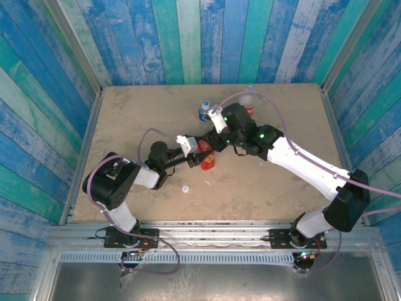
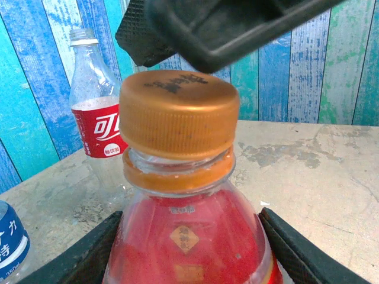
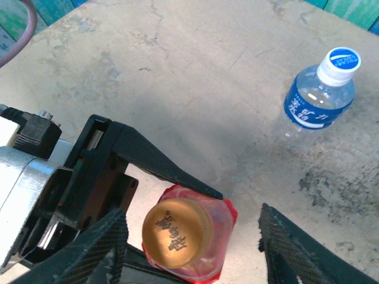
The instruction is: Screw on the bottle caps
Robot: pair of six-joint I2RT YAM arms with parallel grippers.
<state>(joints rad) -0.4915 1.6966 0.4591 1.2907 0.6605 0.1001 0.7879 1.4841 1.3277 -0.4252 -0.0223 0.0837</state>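
- my left gripper [image 2: 188,254] pinches the red-wrapped bottle [image 2: 189,234] by its body, low in the centre of the left wrist frame; the bottle stands upright.
- the orange cap [image 2: 177,112] sits on its neck; i cannot tell how tight.
- my right gripper [image 3: 192,210] hovers over that cap, jaws spread wide, touching nothing.
- the blue-label bottle [image 3: 317,94] stands capped at the right wrist frame's upper right.
- the cola bottle [image 2: 95,118] stands at the left wrist frame's upper left.
- a white cap [image 1: 186,187] lies loose on the table [image 1: 125,113], below centre in the top frame.

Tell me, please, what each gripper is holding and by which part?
Left gripper clamps the red bottle by its body; right gripper, open over the orange cap, holds nothing.
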